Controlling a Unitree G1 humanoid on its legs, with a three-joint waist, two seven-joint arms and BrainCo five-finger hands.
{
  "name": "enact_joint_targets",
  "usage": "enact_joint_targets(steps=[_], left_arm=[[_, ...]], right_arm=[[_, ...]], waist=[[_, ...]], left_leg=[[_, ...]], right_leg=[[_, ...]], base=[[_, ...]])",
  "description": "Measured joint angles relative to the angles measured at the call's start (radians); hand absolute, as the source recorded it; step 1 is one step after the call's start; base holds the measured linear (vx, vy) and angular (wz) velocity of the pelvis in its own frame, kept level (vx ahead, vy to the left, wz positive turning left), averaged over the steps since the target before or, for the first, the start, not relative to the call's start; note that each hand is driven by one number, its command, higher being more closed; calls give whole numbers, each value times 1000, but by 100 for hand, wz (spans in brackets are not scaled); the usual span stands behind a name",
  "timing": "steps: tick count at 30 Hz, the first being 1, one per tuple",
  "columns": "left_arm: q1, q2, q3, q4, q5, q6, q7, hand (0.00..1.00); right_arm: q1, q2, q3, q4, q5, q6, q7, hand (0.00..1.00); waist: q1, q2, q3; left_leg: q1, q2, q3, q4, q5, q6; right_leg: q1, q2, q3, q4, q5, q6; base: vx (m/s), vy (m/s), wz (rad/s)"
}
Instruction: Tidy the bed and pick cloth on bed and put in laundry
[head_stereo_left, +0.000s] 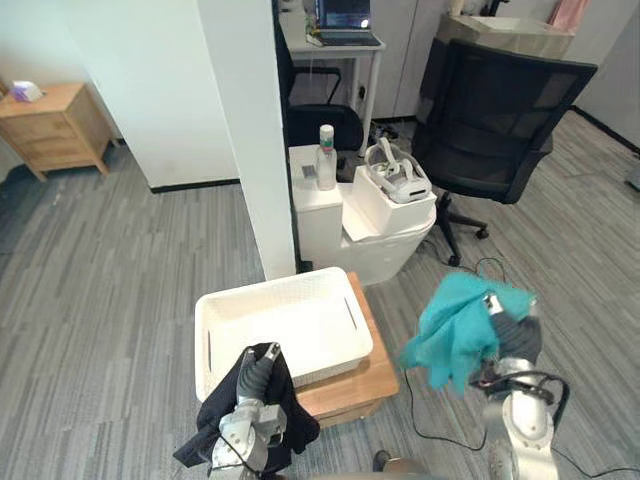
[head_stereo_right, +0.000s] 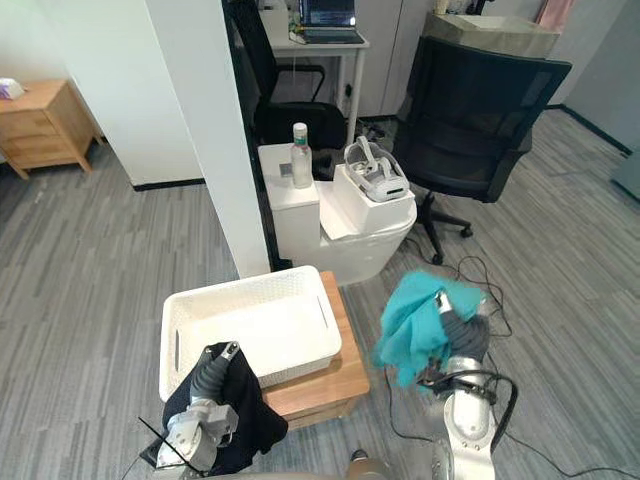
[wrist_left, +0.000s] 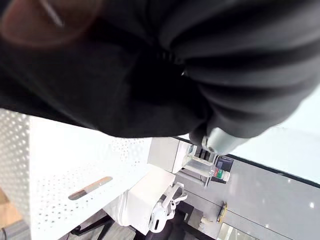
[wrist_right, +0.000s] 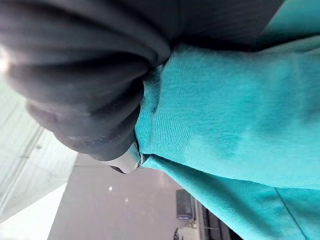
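Nearest you, the left robot hand (head_stereo_left: 256, 380) is clamped on a black cloth (head_stereo_left: 290, 412). Its fingertips pinch the top of the cloth, and the rest hangs down around the hand. The cloth hangs at the near edge of the basket (head_stereo_left: 290, 330). You cannot tell whether it touches the rim.

On your right, at about the same depth, the right robot hand (head_stereo_left: 512, 332) is raised above the floor (head_stereo_left: 120, 280). A teal cloth (head_stereo_left: 450, 325) is bunched over it and drapes towards the basket side. This robot hand is closed on the cloth. The teal cloth hangs in the air beside the bench (head_stereo_left: 365, 378) and apart from the basket.

The basket is white and perforated, with slot handles at both ends. It sits on the low wooden bench and overhangs the bench on your left.

Just behind the bench stands a white block (head_stereo_left: 318, 225) with a spray bottle (head_stereo_left: 326, 158) upright on top. A white box (head_stereo_left: 385, 208) sits on the toilet lid to the block's right, and a headset (head_stereo_left: 398, 178) rests on the box.

A white pillar (head_stereo_left: 250, 120) rises to the left of the block. To the right of the block is a black chair (head_stereo_left: 500, 110).

Farther back on the left, a wooden nightstand (head_stereo_left: 55, 125) carries a tissue box (head_stereo_left: 27, 91). At the very back, an open laptop (head_stereo_left: 345, 22) sits on a far bench (head_stereo_left: 330, 48).
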Motion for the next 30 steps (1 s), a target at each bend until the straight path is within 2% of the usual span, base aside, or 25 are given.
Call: enact_joint_targets(steps=[1, 6, 8, 11, 16, 23, 25, 30], left_arm=[[-5, 1, 4, 6, -10, 0, -1, 100], [-6, 9, 0, 7, -17, 4, -1, 100], [-10, 9, -1, 7, -28, 5, -1, 100], [-11, 13, 1, 7, -37, 5, 0, 100], [-11, 16, -1, 7, -56, 6, 1, 100], [-11, 16, 0, 6, -74, 5, 1, 100], [-11, 15, -1, 5, -76, 5, 1, 100], [-13, 15, -1, -8, -85, 5, -7, 100]], right_arm=[[-48, -26, 22, 0, -15, 0, 0, 100], [-292, -95, 158, 45, -24, -2, 3, 100], [-386, -116, 172, 118, -25, -3, 2, 100], [-443, -132, 196, 183, -26, 5, 0, 100], [-503, -130, 243, 268, -27, 23, 1, 100], [-558, -115, 273, 421, -27, 32, 0, 100], [-570, -96, 273, 480, -27, 51, 0, 100], [-572, -64, 274, 548, -28, 68, -2, 100]], waist=[[12, 1, -2], [19, -7, -7], [40, -9, -7], [50, -10, -9], [65, -16, -9], [65, -20, -7], [65, -20, -5], [62, -1, 12]], left_leg=[[8, -5, 0, -13, 6, 4], [29, -32, -23, -79, 50, 12], [30, -39, -33, -101, 68, 19], [30, -51, -49, -134, 96, 26], [28, -75, -60, -192, 134, 33], [57, -102, -79, -321, 213, 30], [53, -104, -85, -335, 229, 28], [41, -106, -103, -335, 243, 30]], right_leg=[[8, 0, 0, -17, 18, -1], [21, -12, -24, -46, 61, -1], [20, -14, -29, -51, 81, 2], [19, -20, -43, -60, 95, -8], [18, -33, -55, -72, 97, -5], [6, -34, -76, -79, 95, -3], [2, -34, -80, -83, 93, -4], [0, -38, -100, -84, 89, -4]], base=[[6, 61, 2], [-31, 41, 18], [-93, 39, 15], [-105, 24, 17], [-143, 7, 11], [-117, -15, 8], [-57, -17, 9], [-36, -20, 11]])
